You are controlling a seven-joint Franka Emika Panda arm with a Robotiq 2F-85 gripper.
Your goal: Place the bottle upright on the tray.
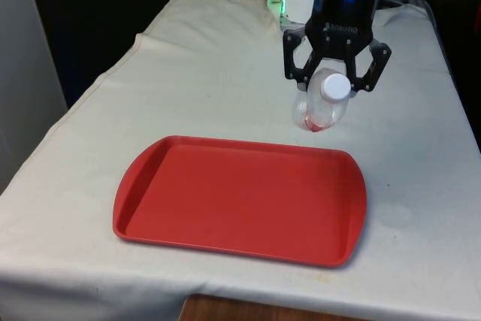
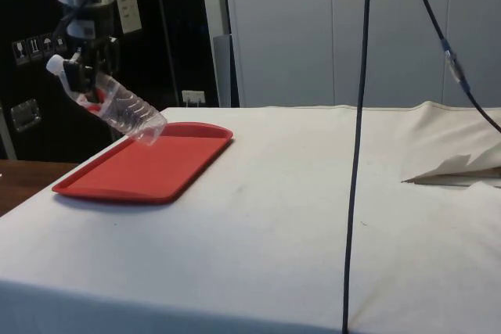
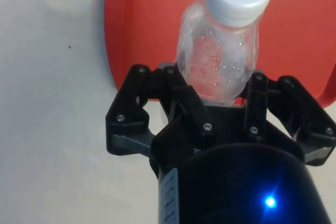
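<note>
Bottle (image 1: pixel 325 103), clear, white-capped, unlabelled, hangs tilted, clamped in the gripper (image 1: pixel 336 73) above the red tray (image 1: pixel 240 199).

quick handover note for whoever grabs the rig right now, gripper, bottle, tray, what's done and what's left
Gripper: jaws shut on the clear bottle, held off the table near its white cap.
Bottle: tilted, cap end higher and pointing away from the robot, base lower, above the red tray.
Tray: flat on the white cloth, nothing on it.
Done: bottle picked up and carried over the tray.
Left: lower toward the tray, turn the bottle upright, set it down, release.
</note>
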